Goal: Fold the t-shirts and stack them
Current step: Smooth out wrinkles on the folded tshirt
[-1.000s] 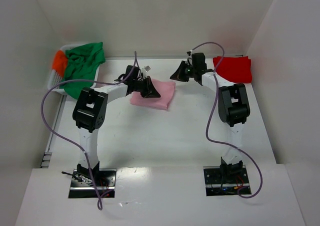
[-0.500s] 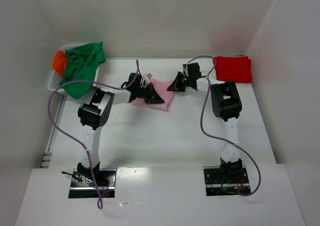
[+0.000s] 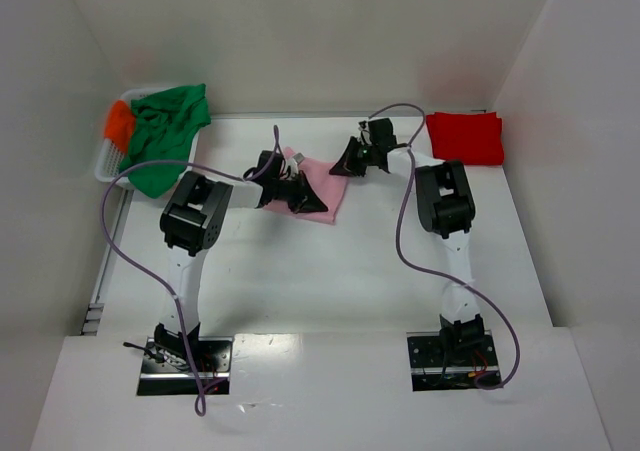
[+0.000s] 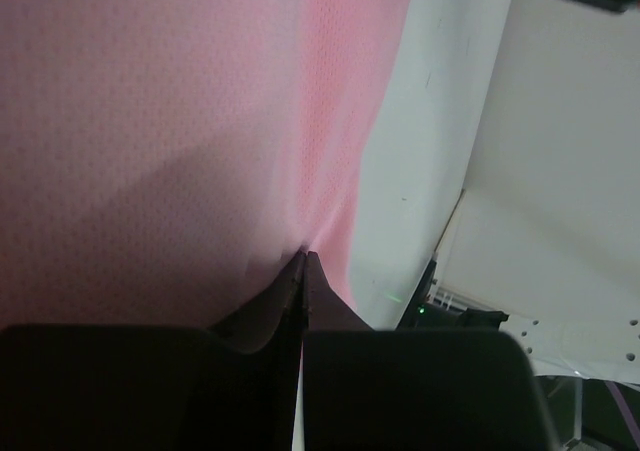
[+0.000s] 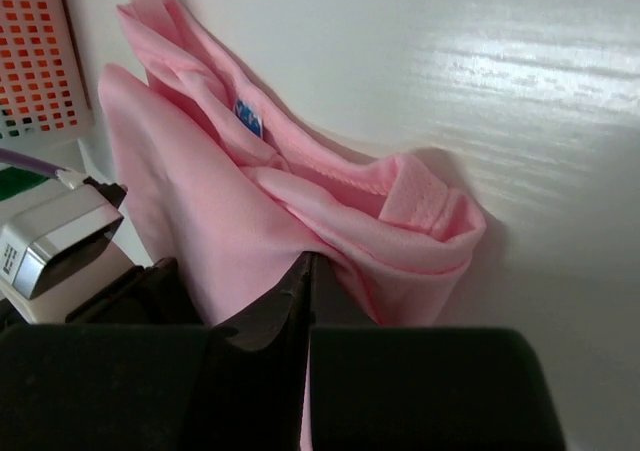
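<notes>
Broadly, the white table (image 3: 330, 271) carries everything, and the pink shirt (image 3: 322, 183) is the piece being worked: a loosely folded bundle lying under the two grippers. Its long axis looks to run on a slant from one to the other. The left gripper (image 3: 312, 203) has its empty fingers shut and pressed down on flat pink cloth, which spreads away ahead of its fingertips in the wrist view. The right gripper (image 3: 342, 167) is likewise closed, pressing its empty tips down on the folded cloth. The bundle does not hang free of the table. Well off to the right gripper's outer side lies the folded red shirt (image 3: 466, 137) — probably the start of the stack. Well off to the left gripper's outer side, the green shirt (image 3: 165, 131) and orange shirt (image 3: 118, 123) slump over a basket (image 3: 106, 163). The right arm is the nearer to the red one, so any carry would most likely lead that way. A small blue tag (image 5: 247, 117) shows in the collar folds beyond the right fingertips.
</notes>
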Motion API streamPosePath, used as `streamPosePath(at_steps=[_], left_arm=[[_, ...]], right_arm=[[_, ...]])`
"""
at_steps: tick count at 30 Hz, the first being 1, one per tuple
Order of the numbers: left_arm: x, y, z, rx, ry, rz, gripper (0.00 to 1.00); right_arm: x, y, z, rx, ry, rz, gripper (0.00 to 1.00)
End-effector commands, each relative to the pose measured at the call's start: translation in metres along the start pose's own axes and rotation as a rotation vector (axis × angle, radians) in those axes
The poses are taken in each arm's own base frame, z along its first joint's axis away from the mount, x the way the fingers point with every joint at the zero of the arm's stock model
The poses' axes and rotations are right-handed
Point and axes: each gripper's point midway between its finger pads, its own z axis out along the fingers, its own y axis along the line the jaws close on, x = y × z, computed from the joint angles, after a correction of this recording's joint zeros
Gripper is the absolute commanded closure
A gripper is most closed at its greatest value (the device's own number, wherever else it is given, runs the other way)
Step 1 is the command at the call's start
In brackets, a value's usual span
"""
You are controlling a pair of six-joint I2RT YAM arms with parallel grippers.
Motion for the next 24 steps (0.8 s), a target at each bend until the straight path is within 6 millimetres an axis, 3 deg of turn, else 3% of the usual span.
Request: streamPosePath(at_steps=[1,2,4,6,7,10,11,13,15,16,19,20,24], left_arm=[[0.001,0.002,-0.006,-0.020,0.029,0.049,1.00],[0.004,-0.006,-0.010,0.001,0.045,0.063,0.99],[-0.010,-0.030,-0.030,0.048,0.016,0.116,0.96],[-0.016,-0.050,-0.046,0.075,0.001,0.181,0.88],[-0.020,-0.065,-0.060,0.078,-0.014,0.214,0.84],[-0.040,-0.085,-0.092,0.075,-0.072,0.318,0.64],[-0.046,-0.083,-0.099,0.063,-0.093,0.334,0.59],[-0.062,-0.074,-0.117,0.034,-0.140,0.366,0.44],[-0.082,-0.063,-0.137,0.004,-0.192,0.367,0.42],[-0.085,-0.057,-0.143,-0.007,-0.200,0.347,0.40],[-0.096,-0.037,-0.158,-0.079,-0.230,0.360,0.32],[-0.105,-0.028,-0.162,-0.152,-0.257,0.405,0.32],[-0.114,0.006,-0.170,-0.340,-0.269,0.420,0.26]], right_arm=[[-0.018,0.004,0.003,0.038,-0.043,-0.070,1.00],[-0.030,0.008,-0.002,0.035,-0.060,-0.072,1.00],[-0.041,0.013,-0.008,0.032,-0.075,-0.084,1.00],[-0.060,0.033,-0.025,0.011,-0.117,-0.115,1.00],[-0.068,0.035,-0.032,0.015,-0.141,-0.118,1.00],[-0.099,0.056,-0.061,0.022,-0.232,-0.166,0.94],[-0.103,0.054,-0.065,0.028,-0.237,-0.175,0.92],[-0.110,0.068,-0.078,0.026,-0.259,-0.196,0.88],[-0.111,0.068,-0.086,0.034,-0.262,-0.201,0.82],[-0.108,0.068,-0.089,0.036,-0.260,-0.208,0.75],[-0.093,0.064,-0.099,0.059,-0.246,-0.192,0.56],[-0.081,0.061,-0.105,0.069,-0.231,-0.180,0.38],[-0.050,0.057,-0.115,0.106,-0.220,-0.176,0.28]])
